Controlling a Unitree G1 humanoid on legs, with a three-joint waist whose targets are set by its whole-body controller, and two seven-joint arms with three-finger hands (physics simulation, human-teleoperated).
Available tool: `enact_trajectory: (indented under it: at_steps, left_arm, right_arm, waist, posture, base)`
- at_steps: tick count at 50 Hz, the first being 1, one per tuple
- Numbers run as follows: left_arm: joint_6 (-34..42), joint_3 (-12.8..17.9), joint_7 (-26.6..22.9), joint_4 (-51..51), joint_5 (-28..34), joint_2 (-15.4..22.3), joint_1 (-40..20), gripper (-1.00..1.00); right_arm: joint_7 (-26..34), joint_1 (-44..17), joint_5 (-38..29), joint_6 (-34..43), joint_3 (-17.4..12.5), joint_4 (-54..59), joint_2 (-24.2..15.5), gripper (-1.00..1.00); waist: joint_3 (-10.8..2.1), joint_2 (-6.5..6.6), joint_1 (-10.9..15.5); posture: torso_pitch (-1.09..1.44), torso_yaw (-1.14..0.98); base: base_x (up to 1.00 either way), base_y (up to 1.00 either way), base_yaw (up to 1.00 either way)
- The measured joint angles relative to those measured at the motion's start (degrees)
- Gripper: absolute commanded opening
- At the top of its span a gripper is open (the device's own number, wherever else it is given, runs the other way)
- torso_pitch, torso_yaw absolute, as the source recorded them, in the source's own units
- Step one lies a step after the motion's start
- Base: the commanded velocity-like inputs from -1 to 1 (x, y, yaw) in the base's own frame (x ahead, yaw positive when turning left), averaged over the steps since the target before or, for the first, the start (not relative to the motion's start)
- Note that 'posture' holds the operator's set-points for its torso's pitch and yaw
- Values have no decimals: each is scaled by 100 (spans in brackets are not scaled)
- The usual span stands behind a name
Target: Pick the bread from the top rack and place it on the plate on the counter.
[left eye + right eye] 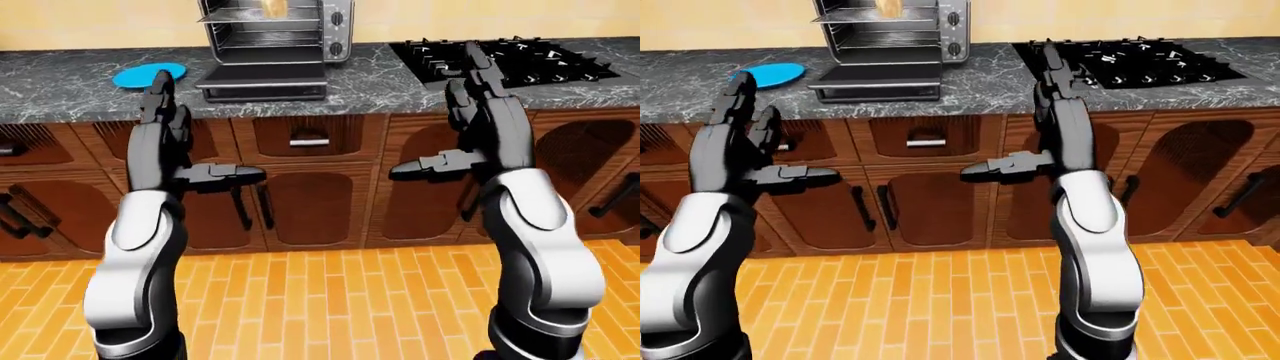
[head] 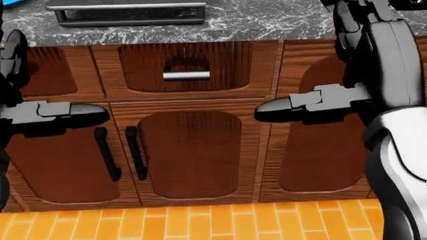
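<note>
Both my hands, left (image 1: 170,142) and right (image 1: 480,127), raised, fingers apart, empty | tan bread slice (image 1: 272,7) on silver toaster oven's (image 1: 275,37) far top rack | round blue plate (image 1: 150,75) left | I'd step closer, reach level.

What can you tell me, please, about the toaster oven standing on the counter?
The toaster oven is a silver metal box, cut off by the top edge of both eye views. Its dark door is folded down flat, lying over the grey marbled counter. Wire racks show inside, and the bread, pale tan, stands on the top rack. Round knobs sit on its right panel. The blue plate lies apart, to its left. Neither hand touches it.
</note>
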Motion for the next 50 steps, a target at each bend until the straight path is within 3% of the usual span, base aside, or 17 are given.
enact_trajectory:
  at_steps: [5,6,7,8,11,14,16,18,22,31,33,35,37,40,44,47,50]
  left_arm:
    - [200,62,12,-89,-45,166,-282,100]
    - [229,60,15,-102,-53,172,-338,100]
    - [258,33,15,-109,-70,155,-357,100]
    - [310,-4,10,-108,-94,166,-353,100]
    - [514,-3,8,-77,-186,225,-463,100]
    - [538,97,52,-182,-226,299,-562,100]
    - [512,133,78,-275,-256,328,-567,100]
    - [482,169,100,-313,-284,362,-538,100]
    - [630,353,174,-292,-305,451,-382,100]
    - [595,361,220,-461,-400,528,-431,100]
    - [594,307,205,-454,-431,474,-335,100]
    - [643,266,193,-399,-460,474,-287,100]
    - [667,278,203,-397,-456,484,-294,100]
    - [620,302,223,-480,-417,507,-354,100]
    - [590,287,200,-512,-368,553,-408,100]
    - [652,393,221,-422,-306,555,-321,100]
    - [659,383,227,-410,-264,549,-334,100]
  right_arm:
    - [2,-611,68,214,-22,103,-199,100]
    - [11,-703,87,254,-30,110,-243,100]
    - [15,-730,103,299,-59,81,-281,100]
    - [10,-718,114,362,-92,51,-287,100]
    - [-27,-734,133,573,-148,25,-330,100]
    - [-77,-851,173,673,-181,-136,-381,100]
    - [-105,-887,206,708,-208,-244,-406,100]
    - [-122,-937,232,728,-199,-247,-441,100]
    - [-78,-922,330,909,-27,-234,-406,100]
    - [-157,-1240,400,907,-181,-297,-544,100]
    - [-176,-1136,402,908,-227,-306,-554,100]
    - [-198,-1049,396,987,-249,-269,-553,100]
    - [-213,-1050,399,1022,-242,-269,-551,100]
    - [-214,-1069,419,954,-239,-347,-553,100]
    - [-235,-1077,445,901,-235,-338,-532,100]
    - [-201,-972,512,954,-86,-305,-479,100]
    - [-188,-995,532,990,-115,-324,-504,100]
  waist:
    - [-29,-249,35]
    - [-39,-272,27]
    - [-7,-189,-14]
    - [10,-186,-32]
    - [-59,-301,-29]
    - [-47,-126,-35]
    - [-3,81,-73]
    - [-55,383,-74]
    - [34,323,58]
    - [0,-328,61]
    - [35,-234,-10]
    - [-4,-302,-25]
    - [-50,-274,-22]
    - [-3,-46,-46]
    - [-54,407,-63]
    - [32,356,8]
    - [10,181,11]
  posture:
    - [0,0]
    - [0,0]
    - [0,0]
    - [0,0]
    - [0,0]
    - [0,0]
    - [0,0]
    - [0,0]
    - [0,0]
    - [0,0]
    - [0,0]
    - [0,0]
    - [0,0]
    - [0,0]
    - [0,0]
    - [0,0]
    - [0,0]
  base:
    - [15,33,0]
    - [14,34,0]
    - [15,34,0]
    - [15,34,0]
    - [15,34,0]
    - [15,34,0]
    - [14,33,0]
    - [14,34,0]
    - [15,34,0]
    - [15,35,0]
    - [14,36,0]
    - [15,36,0]
    - [15,35,0]
    - [14,35,0]
    - [15,36,0]
    - [15,35,0]
    - [15,36,0]
